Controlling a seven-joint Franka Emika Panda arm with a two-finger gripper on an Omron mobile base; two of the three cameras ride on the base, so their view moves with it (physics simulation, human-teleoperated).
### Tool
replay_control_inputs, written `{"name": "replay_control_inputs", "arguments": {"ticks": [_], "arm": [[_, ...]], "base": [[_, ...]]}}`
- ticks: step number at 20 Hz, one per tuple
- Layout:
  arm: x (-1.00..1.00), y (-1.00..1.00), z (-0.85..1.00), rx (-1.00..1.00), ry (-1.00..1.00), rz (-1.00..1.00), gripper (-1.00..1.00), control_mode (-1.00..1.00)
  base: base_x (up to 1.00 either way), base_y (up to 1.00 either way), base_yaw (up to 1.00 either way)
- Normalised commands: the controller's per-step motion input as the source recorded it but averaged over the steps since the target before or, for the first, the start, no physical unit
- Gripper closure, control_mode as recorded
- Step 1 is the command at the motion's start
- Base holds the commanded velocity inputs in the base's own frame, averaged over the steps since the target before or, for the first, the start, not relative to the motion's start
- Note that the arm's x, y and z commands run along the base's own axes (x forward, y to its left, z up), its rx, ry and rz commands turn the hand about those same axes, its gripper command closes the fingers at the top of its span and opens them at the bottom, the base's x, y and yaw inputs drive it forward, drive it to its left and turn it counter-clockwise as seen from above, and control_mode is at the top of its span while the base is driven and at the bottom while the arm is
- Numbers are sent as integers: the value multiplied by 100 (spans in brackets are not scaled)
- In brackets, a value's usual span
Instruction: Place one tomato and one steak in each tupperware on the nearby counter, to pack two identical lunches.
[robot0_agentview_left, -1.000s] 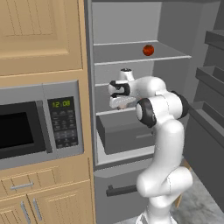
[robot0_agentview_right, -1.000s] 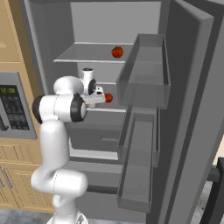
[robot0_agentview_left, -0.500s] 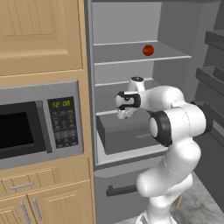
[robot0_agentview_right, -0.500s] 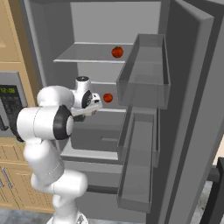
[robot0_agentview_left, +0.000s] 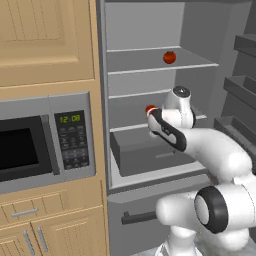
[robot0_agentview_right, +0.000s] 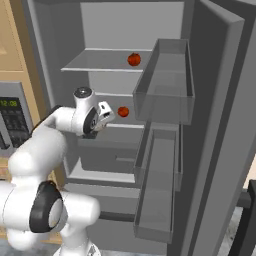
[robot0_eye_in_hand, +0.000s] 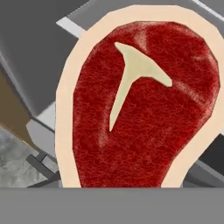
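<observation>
Here the arm reached into the open fridge (robot0_agentview_left: 150, 30), its hand at the height of the middle shelf. In the hand view a steak (robot0_eye_in_hand: 144, 105) sat right up against the camera: deep red meat, a pale T-shaped bone mark, a cream fat rim all round. It lay between the jaws and covered the finger tips, so the gripper (robot0_agentview_right: 102, 116) looked clenched on the steak, though the contact points themselves were hidden.

From the left base view the gripper (robot0_agentview_left: 152, 117) was mostly masked by the forearm; a small red patch showed at its tip, and I could not tell whether that was steak or tomato.

One tomato (robot0_agentview_left: 169, 57) rested on the upper shelf, toward the right, well apart from the hand. In the right base view the same tomato (robot0_agentview_right: 133, 59) sat near the shelf's right end. A second tomato (robot0_agentview_right: 123, 111) sat on the middle shelf, just beside the gripper on its right, apart from it.

A grey drawer (robot0_agentview_left: 150, 150) lay below the hand. The fridge door (robot0_agentview_right: 220, 125) stood swung open on the right, with its bins (robot0_agentview_right: 165, 85) facing in. A microwave (robot0_agentview_left: 45, 145) sat in the wooden cabinetry to the left.
</observation>
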Motion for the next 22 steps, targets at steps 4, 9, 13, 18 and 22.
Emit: {"name": "replay_control_inputs", "arguments": {"ticks": [4,9,13,18,22], "arm": [[-99,0,97,-1,-13,1,100,-100],[-100,-1,74,0,-2,2,100,-100],[-82,0,71,0,0,3,100,-100],[-50,0,56,0,1,4,100,-100],[-40,0,23,0,0,4,100,100]], "base": [[0,0,0],[0,0,0],[0,0,0],[0,0,0],[-14,0,1]]}}
